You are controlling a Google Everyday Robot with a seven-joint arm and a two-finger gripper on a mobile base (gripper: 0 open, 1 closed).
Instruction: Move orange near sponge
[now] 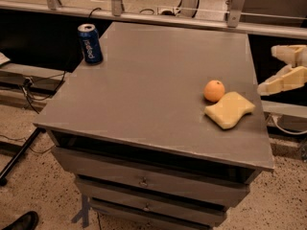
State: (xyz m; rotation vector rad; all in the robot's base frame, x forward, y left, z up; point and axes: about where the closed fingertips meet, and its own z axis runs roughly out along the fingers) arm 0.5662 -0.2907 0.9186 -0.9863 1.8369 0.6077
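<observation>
So from the one camera view I've got: the small round orange fruit (214,90) is sitting on the grey flat-topped surface (153,80), over on the right side and a bit toward the front. It's tucked right up against the far-left corner of the pale yellow wavy-edged foam sponge (230,109). They look like they're touching, but I honestly can't tell for sure. The sponge lies flat, close to the right edge of the surface. My cream-coloured hand (266,71) is hanging out past that right edge, off the surface and apart from both things. Its two fingers are spread wide, with nothing between them. One finger (289,52) sits higher in the shot and the other (283,80) is lower, angled down toward the sponge's side. Way over at the far-left corner there's a blue Pepsi soda can (90,43) standing upright, well apart from the fruit. Under the surface I can see grey drawers with little knobs (144,181), and there's a speckled floor (29,176) below on the left.
</observation>
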